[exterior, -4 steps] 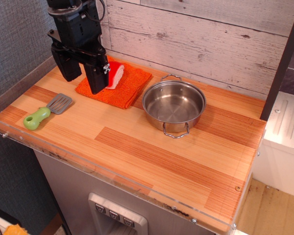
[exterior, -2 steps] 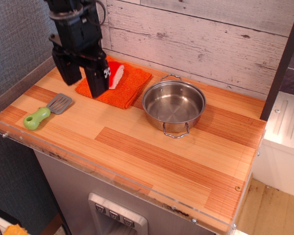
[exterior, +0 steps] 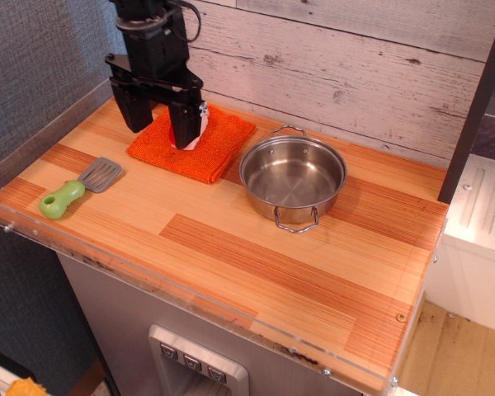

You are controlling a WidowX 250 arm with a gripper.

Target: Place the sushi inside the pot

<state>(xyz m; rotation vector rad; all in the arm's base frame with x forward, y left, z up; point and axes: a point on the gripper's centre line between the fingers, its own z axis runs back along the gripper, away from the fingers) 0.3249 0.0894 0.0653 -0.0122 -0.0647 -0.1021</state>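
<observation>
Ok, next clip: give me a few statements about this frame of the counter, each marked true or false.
1. The pot has nothing in it. True.
2. The sushi lies inside the pot. False: it is on the orange cloth, mostly hidden behind the gripper.
3. The gripper is open, its fingers spread over the cloth. True.
4. The spatula has a red handle. False: the handle is green, and it lies near the counter's left edge.
5. The pot stands on the orange cloth. False: it stands on the wooden counter, right of the cloth.
</observation>
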